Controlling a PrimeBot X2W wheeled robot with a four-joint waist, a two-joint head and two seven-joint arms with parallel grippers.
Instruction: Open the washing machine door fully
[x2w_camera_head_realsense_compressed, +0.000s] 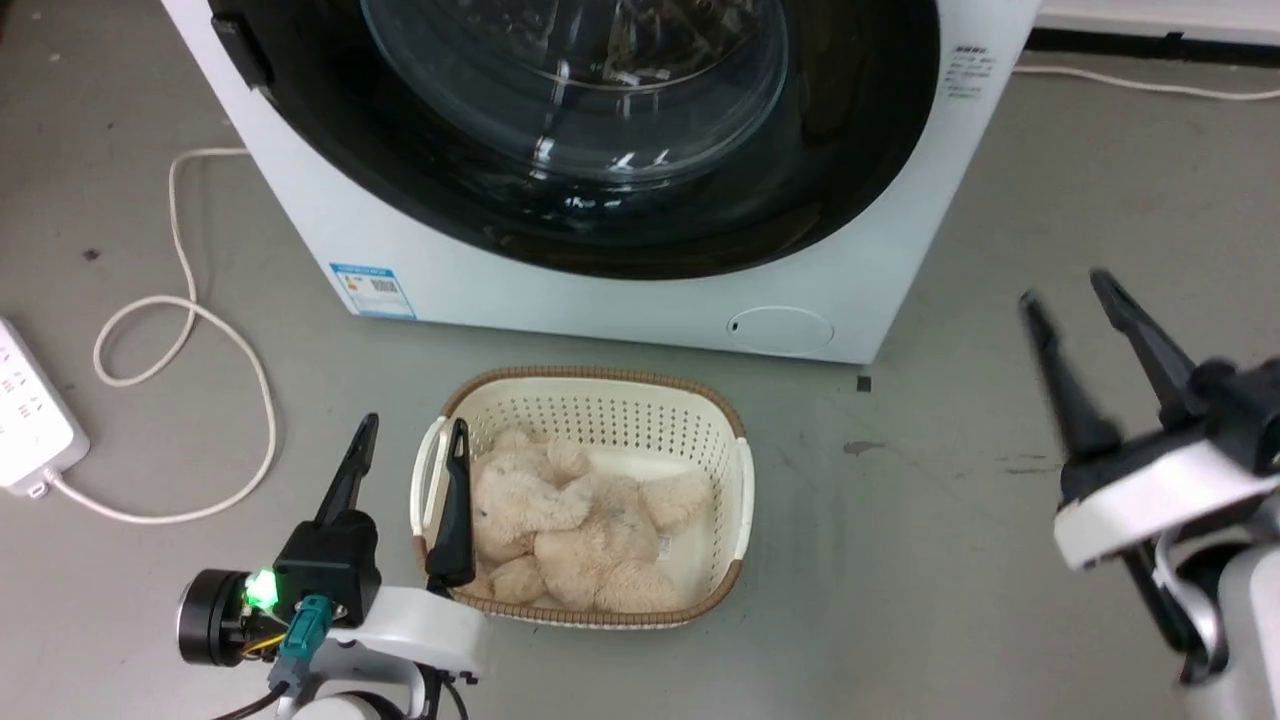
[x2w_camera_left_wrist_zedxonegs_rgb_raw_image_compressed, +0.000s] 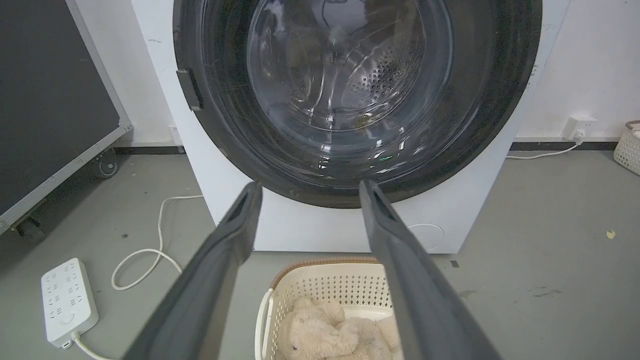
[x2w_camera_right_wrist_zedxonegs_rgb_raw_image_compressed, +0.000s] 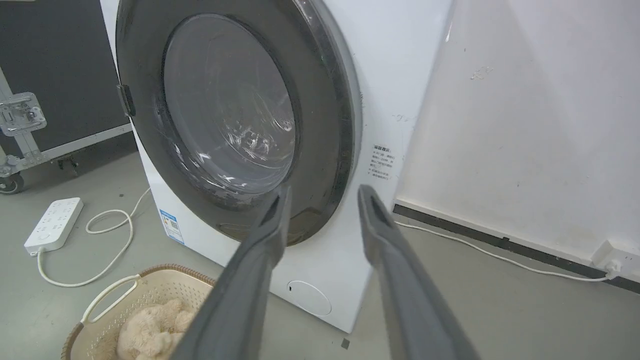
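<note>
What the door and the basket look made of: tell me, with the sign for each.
The washing machine door: glossy black ring, likely plastic, mirror-like reflections; clear centre bowl, probably glass, drum holes visible through it. The basket: cream plastic apparently, moulded perforated walls; brown rim looks woven, material unclear.

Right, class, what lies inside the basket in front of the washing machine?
A cream teddy bear lies in the basket. Whatever is under the bear is covered.

The washing machine door (x2w_camera_head_realsense_compressed: 860, 150) is glossy black, the machine body (x2w_camera_head_realsense_compressed: 600, 300) white. The basket (x2w_camera_head_realsense_compressed: 600, 410) is cream, dotted with holes, its rim brown weave. The plush toy (x2w_camera_head_realsense_compressed: 570, 520) is beige, the floor (x2w_camera_head_realsense_compressed: 900, 600) grey, the power strip (x2w_camera_head_realsense_compressed: 30, 420) white.
</note>
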